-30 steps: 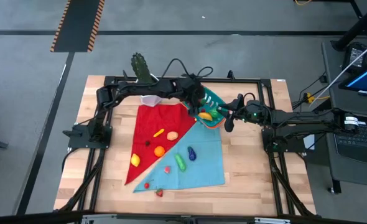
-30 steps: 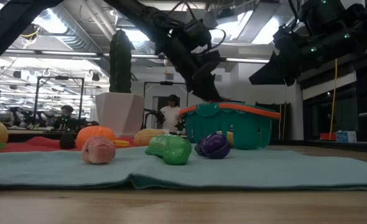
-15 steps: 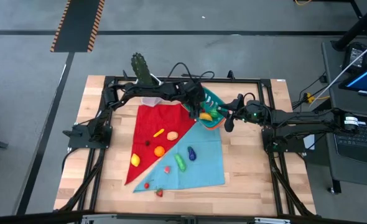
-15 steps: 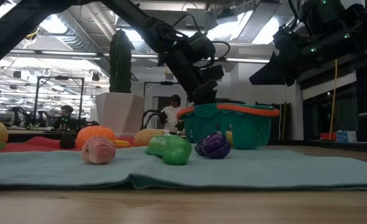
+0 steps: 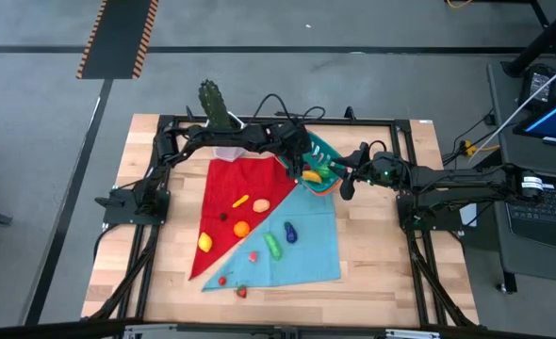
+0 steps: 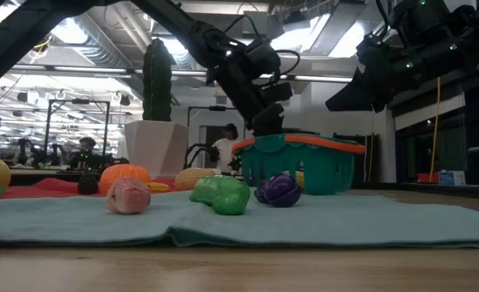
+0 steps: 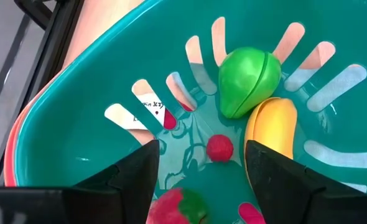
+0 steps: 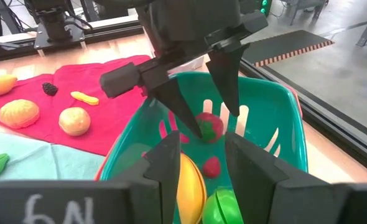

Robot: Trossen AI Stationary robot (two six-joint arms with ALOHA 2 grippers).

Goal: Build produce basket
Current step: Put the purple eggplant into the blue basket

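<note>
Since a second ago my left tool [image 8: 199, 102] has pulled back a touch toward nine o'clock and spread its fingers; it now hangs released just above the basket [image 5: 318, 162], with a red-and-green strawberry [image 8: 209, 126] lying below its tips inside. My right tool [image 5: 347, 184] waits just beside the basket at its three o'clock side; its fingers stand apart on nothing I can see, though whether it counts as released I cannot tell.

The basket sits at the twelve o'clock end of the blue cloth [image 5: 302, 247] on the desk [image 5: 382, 264]. Inside it I see a yellow banana [image 7: 272, 134], a green fruit [image 7: 248, 74] and a small red berry [image 7: 219, 148].

On the red cloth [image 5: 245, 184] lie an orange [image 5: 241, 228], a lemon [image 5: 204, 242] and a small yellow piece [image 5: 241, 201], its long axis running roughly two to eight o'clock. The green cucumber [image 5: 274, 246] and purple eggplant [image 5: 289, 232] lie on the blue cloth, each pointing near twelve to six.

These look like light, stiff, smooth plastic, so I judge they could slip; I would take the long ones across the middle, square to their length.
</note>
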